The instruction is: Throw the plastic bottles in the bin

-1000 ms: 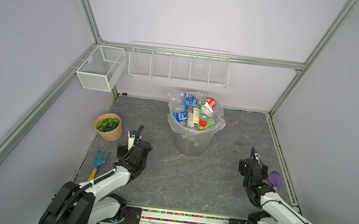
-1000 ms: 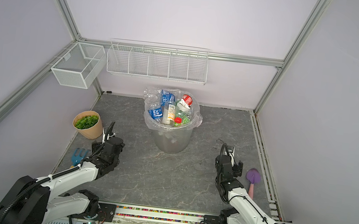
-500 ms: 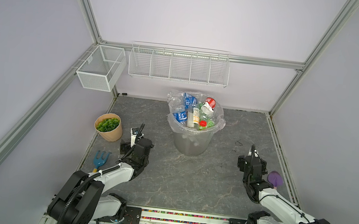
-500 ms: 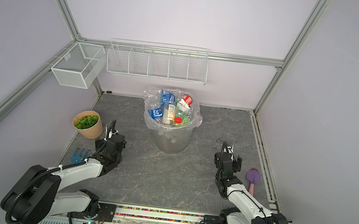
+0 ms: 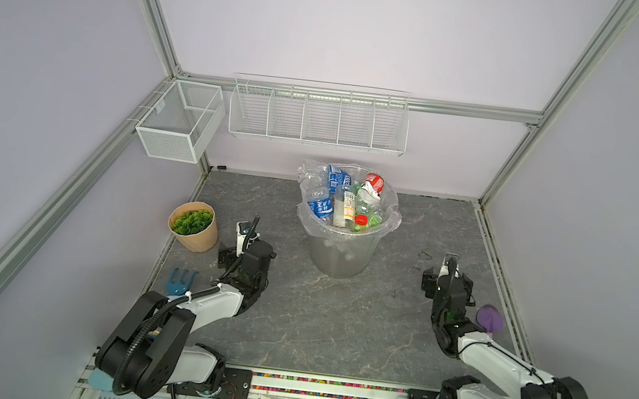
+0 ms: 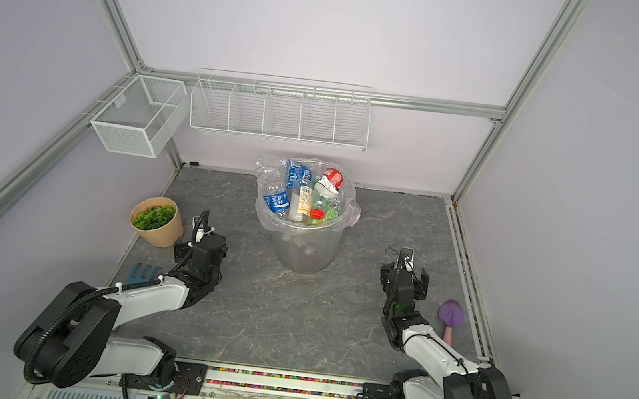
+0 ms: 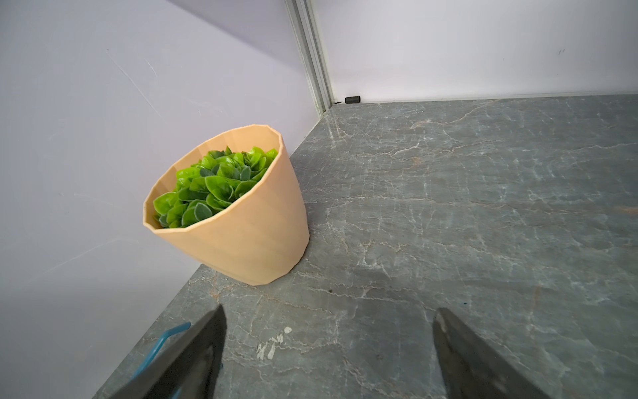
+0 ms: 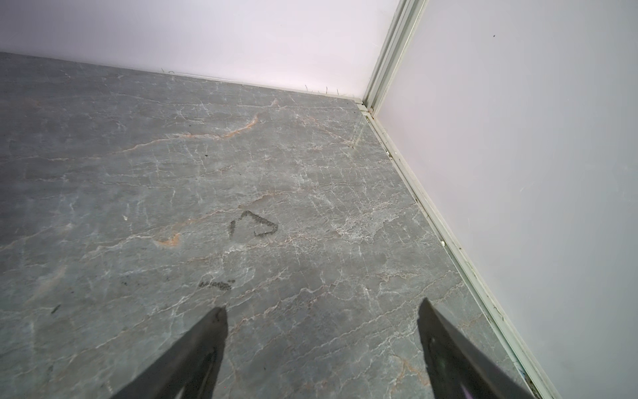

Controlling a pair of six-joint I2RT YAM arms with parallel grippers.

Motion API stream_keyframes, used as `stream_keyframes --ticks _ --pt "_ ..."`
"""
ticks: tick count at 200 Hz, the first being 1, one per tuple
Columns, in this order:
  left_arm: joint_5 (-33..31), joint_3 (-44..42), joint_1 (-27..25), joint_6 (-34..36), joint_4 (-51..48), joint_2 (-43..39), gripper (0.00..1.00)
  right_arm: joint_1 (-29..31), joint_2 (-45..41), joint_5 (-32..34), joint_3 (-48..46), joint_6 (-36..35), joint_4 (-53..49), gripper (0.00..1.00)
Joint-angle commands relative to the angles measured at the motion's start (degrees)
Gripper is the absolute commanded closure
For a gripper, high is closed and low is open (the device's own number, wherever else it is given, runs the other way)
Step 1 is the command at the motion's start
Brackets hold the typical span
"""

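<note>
Gaping empty, left claw (image 7: 329,311) and right claw (image 8: 322,305); bottles (image 5: 344,208) in bin (image 5: 337,257) only in both top views.

Only semi-legible text: white Chinese characters on the blue-label bottle (image 6: 277,202) in the bin (image 6: 304,255); the lower line looks like 水特, the rest is too small to confirm. The white-label bottle (image 6: 302,200) beside it has a barcode-like block and the red-label bottle (image 6: 332,177) has white lettering, neither readable. On the tabletop (image 8: 103,172), right wrist view: a dark hand-drawn triangle mark (image 8: 253,224) and a smudged scribble (image 8: 215,285), illegible
</note>
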Motion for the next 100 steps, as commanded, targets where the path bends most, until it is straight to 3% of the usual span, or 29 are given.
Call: stream_keyframes --ticks 1,100 --pt "-0.90 -0.42 0.28 1.74 5.96 0.47 0.08 -0.37 1.18 -0.25 -1.47 -2.03 6.05 0.11" --pt "-0.23 -5.32 0.26 5.65 24.21 3.12 0.09 -0.37 2.05 -0.32 -7.78 -5.13 22.72 0.11"
